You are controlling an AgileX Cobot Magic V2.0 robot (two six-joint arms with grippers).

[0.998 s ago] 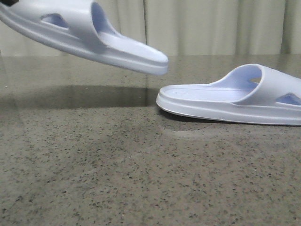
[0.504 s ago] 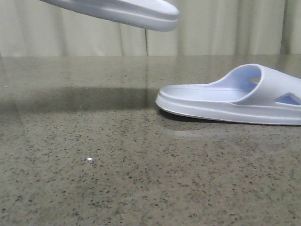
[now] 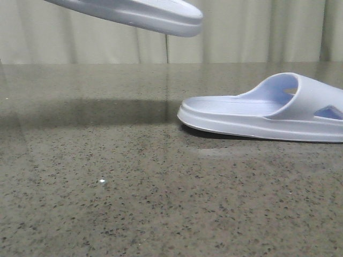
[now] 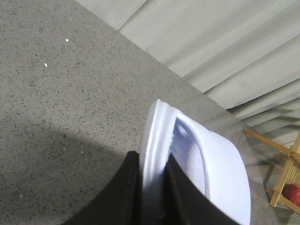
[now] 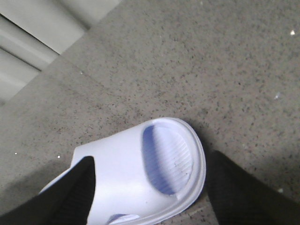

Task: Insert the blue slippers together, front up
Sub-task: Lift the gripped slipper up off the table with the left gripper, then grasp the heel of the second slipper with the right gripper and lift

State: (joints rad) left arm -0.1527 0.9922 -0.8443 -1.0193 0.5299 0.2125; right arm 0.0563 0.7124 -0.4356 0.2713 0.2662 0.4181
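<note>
One pale blue slipper (image 3: 144, 13) hangs in the air at the top left of the front view, only part of its sole showing. My left gripper (image 4: 152, 161) is shut on that slipper's sole edge (image 4: 154, 140), black fingers on both sides; its strap (image 4: 225, 168) faces away from the fingers. The other blue slipper (image 3: 268, 110) lies flat on the table at the right, strap at the far right. My right gripper (image 5: 150, 187) is open, its fingers (image 5: 70, 192) straddling this slipper (image 5: 140, 178) without closing on it. Neither gripper shows in the front view.
The dark speckled stone table (image 3: 134, 187) stretches across the front view. Pale curtains (image 3: 246, 32) hang behind it. A wooden frame with a red object (image 4: 290, 187) stands beyond the table edge in the left wrist view.
The held slipper has risen from lower at the left to the top edge of the front view and is still tilted. The slipper on the table has not moved.
</note>
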